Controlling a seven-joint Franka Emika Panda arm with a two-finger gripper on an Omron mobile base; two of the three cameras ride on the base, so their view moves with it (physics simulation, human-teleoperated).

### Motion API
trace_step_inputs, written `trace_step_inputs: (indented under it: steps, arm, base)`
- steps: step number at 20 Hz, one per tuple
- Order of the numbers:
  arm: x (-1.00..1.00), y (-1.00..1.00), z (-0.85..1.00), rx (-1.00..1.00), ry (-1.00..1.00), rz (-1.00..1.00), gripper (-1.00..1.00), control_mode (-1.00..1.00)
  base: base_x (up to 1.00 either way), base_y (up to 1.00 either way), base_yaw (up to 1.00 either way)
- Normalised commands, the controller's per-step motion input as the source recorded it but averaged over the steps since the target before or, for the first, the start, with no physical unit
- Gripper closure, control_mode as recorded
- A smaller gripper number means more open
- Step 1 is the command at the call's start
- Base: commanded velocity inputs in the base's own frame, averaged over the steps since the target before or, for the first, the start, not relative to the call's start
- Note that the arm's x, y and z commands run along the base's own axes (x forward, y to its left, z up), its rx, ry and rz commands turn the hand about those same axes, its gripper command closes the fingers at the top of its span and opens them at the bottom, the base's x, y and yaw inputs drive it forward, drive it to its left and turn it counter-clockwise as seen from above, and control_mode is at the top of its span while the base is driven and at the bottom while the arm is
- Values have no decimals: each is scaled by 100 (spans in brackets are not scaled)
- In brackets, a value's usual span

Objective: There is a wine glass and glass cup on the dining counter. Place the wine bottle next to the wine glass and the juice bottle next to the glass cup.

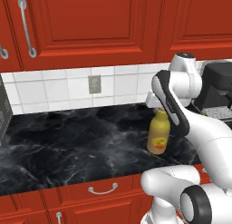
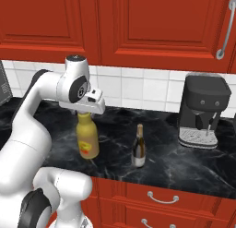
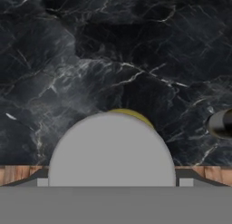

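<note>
Right base view had the gripper (image 2: 84, 112) poised straight above the juice bottle (image 2: 87, 140), hand turned downward with the bottle's cap tucked up under it. The fingers themselves were hidden by the hand and the bottle top, but the jaws stood wide apart and nothing showed them pressing on the neck, so I judged the bottle not yet gripped. That pose made sense for a grasp from above: the arm had lined its hand up over the bottle's vertical axis so the fingers could drop on either side of the narrow neck. Looking down along the hand, the juice bottle (image 3: 129, 113) appeared as a yellow sliver peeking past its own pale round cap, with black marble all round it. The bottle stood upright on the black veined counter (image 2: 175, 165), long axis vertical, cap up, its round label facing out toward the counter's front edge. From the left base view the juice bottle (image 1: 158, 134) sat near that front edge, just behind the arm's white link. Just to the right of the juice bottle stood the wine bottle (image 2: 138, 146), also upright, neck pointing up, apart from it. Farther right of the juice bottle, against the tiled wall, a dark coffee machine (image 2: 203, 111) sat well clear.
</note>
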Motion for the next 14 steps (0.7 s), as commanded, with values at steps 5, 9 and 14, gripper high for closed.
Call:
trace_step_inputs:
  steps: [5,9,14]
  arm:
    - [0,0,0,0,0,0,100,-100]
    - [0,0,0,0,0,0,100,-100]
    - [0,0,0,0,0,0,100,100]
  base:
    - [0,0,0]
    - [0,0,0]
    - [0,0,0]
